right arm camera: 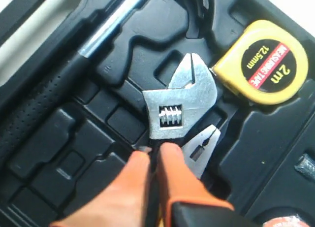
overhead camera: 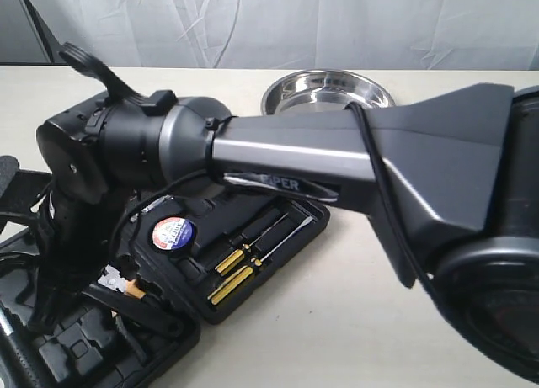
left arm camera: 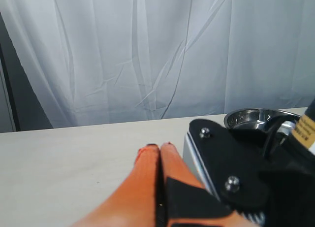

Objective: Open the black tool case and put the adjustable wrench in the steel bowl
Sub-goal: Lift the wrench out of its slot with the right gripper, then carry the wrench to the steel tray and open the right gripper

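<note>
a pale curtain fills the top of the exterior view, with a beige table below it. the right arm stretches from the right edge across the middle of the frame, and its wrist points down at the lower left.

the black tool case lies open under that wrist in the lower left of the frame. its inner recesses face up, and a pair of yellow-handled screwdrivers sits in the half nearer the centre.

the steel bowl stands on the table at upper centre, behind the arm and apart from the case.

the right wrist view shows four tools in the moulded tray. a hammer has a steel neck and a black grip. a yellow tape measure is just beside the silver head of the adjustable wrench. that head overlaps the nose of a pair of pliers.

the right gripper has its orange fingers drawn close, with only a thin dark slit between them. their tips are right at the base of the wrench head and hide the handle. i cannot tell whether they pinch it.

the left gripper is above bare table with its fingers pressed together and nothing between them.
</note>
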